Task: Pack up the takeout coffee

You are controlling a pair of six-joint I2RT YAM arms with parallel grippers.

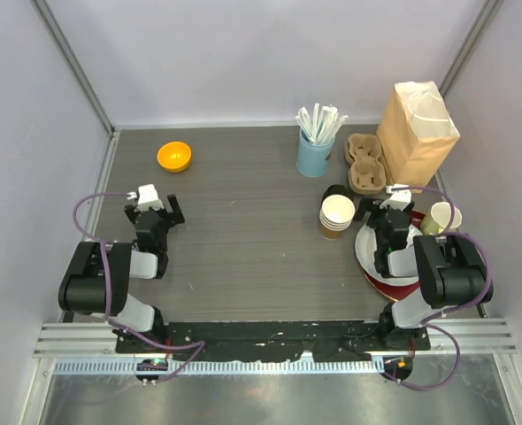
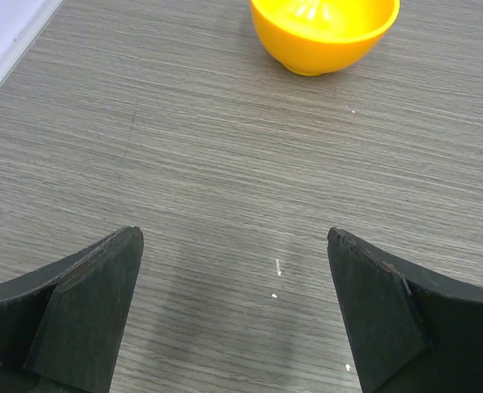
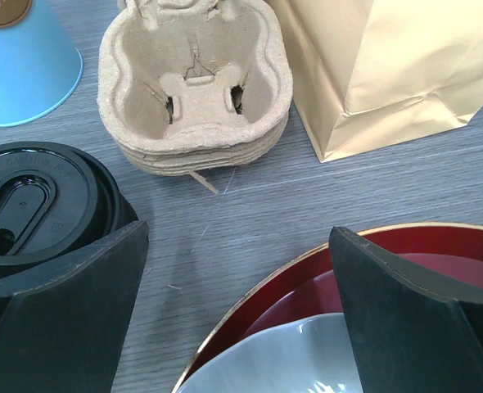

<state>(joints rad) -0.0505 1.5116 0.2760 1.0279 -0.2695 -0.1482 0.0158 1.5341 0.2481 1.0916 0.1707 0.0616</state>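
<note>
The takeout coffee shows as a stack of kraft-brown cups (image 1: 337, 215), white inside, at the table's right middle. A stack of black lids (image 1: 336, 191) lies just behind it and appears again at the left of the right wrist view as black lids (image 3: 29, 205). My right gripper (image 1: 387, 212) (image 3: 238, 231) hovers open over the plates just right of the cups, holding nothing. A stack of pulp cup carriers (image 1: 364, 164) (image 3: 194, 82) and a kraft paper bag (image 1: 418, 133) (image 3: 389, 65) stand beyond it. My left gripper (image 1: 155, 212) (image 2: 233, 237) is open over bare table on the left.
An orange bowl (image 1: 174, 156) (image 2: 323, 29) sits at the back left. A light-blue cup of straws (image 1: 315, 150) (image 3: 20, 65) stands left of the carriers. A red plate (image 1: 394, 285) (image 3: 307, 270) carries a white dish (image 3: 282, 360). A pale yellow cup (image 1: 444, 217) is far right.
</note>
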